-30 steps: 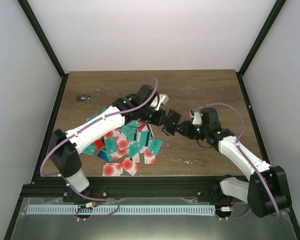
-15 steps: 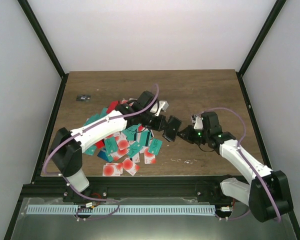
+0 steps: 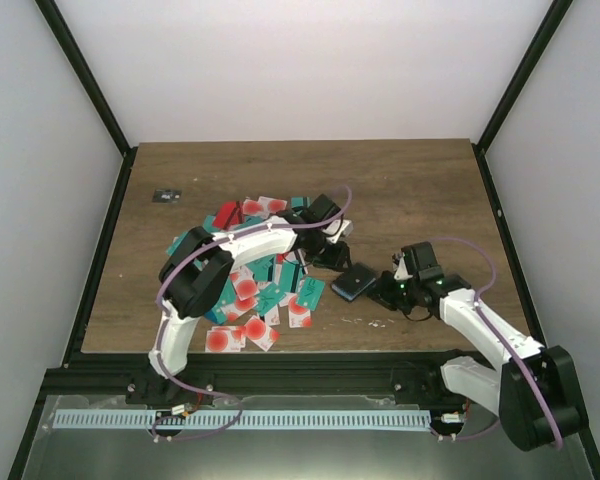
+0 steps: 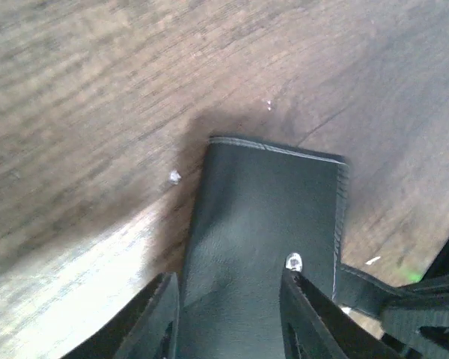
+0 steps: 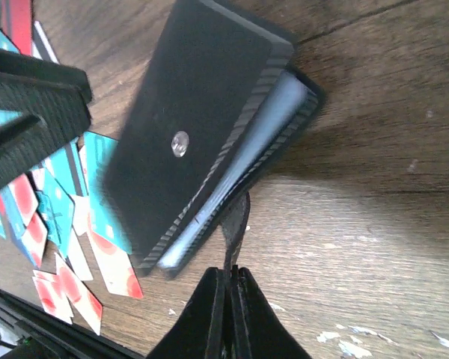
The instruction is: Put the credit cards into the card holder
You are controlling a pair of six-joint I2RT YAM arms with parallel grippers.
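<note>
Card holder (image 3: 352, 283) lies folded beneath the spread left gripper (image 4: 228, 280), its tab (image 5: 237, 217) pinched by the right gripper (image 5: 230, 275).

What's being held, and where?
Right gripper pinches the black folding card holder by its thin snap tab; left gripper is open above it, holding nothing.

We find bright overhead light, a soft shadow beside the black folding card holder (image 5: 187, 112), and the right wrist view partly blurred, perhaps by motion.
</note>
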